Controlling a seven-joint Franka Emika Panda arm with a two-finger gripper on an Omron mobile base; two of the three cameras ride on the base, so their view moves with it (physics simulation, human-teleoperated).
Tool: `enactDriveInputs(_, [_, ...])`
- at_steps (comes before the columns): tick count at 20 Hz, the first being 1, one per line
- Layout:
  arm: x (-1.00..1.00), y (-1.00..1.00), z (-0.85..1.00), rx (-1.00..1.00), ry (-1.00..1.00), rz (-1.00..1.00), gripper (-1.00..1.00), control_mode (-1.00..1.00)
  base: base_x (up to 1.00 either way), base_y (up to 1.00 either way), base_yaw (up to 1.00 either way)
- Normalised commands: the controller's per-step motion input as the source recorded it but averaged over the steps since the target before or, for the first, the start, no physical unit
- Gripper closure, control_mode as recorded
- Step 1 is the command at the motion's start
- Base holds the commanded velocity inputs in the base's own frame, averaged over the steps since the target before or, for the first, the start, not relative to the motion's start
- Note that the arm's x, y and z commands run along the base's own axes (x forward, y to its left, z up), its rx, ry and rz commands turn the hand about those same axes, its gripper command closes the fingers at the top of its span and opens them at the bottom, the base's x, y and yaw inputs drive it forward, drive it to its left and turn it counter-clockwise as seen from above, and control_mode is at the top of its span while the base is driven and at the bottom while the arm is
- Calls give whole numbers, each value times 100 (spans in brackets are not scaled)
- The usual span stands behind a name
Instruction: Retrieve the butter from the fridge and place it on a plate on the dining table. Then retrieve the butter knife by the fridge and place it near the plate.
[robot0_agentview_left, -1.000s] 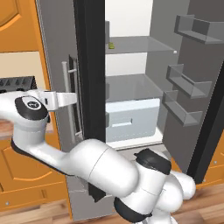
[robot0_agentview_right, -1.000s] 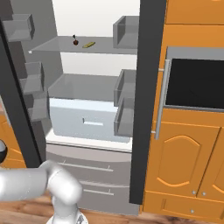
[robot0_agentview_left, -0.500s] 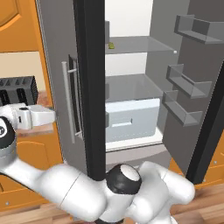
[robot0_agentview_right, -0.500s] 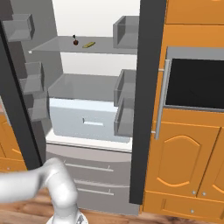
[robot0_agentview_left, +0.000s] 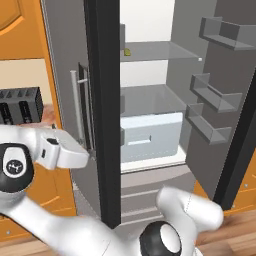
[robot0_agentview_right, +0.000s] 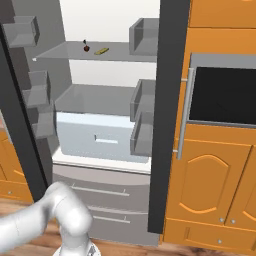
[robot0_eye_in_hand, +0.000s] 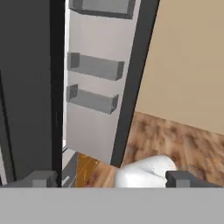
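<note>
Orange cabinets flank the fridge (robot0_agentview_right: 105, 130), whose doors stand open. Nearest, left of the fridge's closed-looking left panel, the gripper (robot0_eye_in_hand: 112, 178) hangs with its fingers spread wide apart and nothing between them. Farther in, on the fridge's upper shelf, the butter (robot0_agentview_right: 101, 51) lies just beside a small dark red fruit (robot0_agentview_right: 86, 48), probably a cherry.
</note>
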Motion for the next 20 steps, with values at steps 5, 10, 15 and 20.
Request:
enactDriveInputs(5, [-57,-88,0,32,2,43,-100,-100,0,0,0])
enactDriveInputs(10, [2,-95,-11,59,17,32,-100,-100,0,0,0])
enactDriveInputs(15, [57,-87,-6,73,23,9,-100,-100,0,0,0])
enactDriveInputs(20, [95,-21,-4,56,31,13,-100,-100,0,0,0])
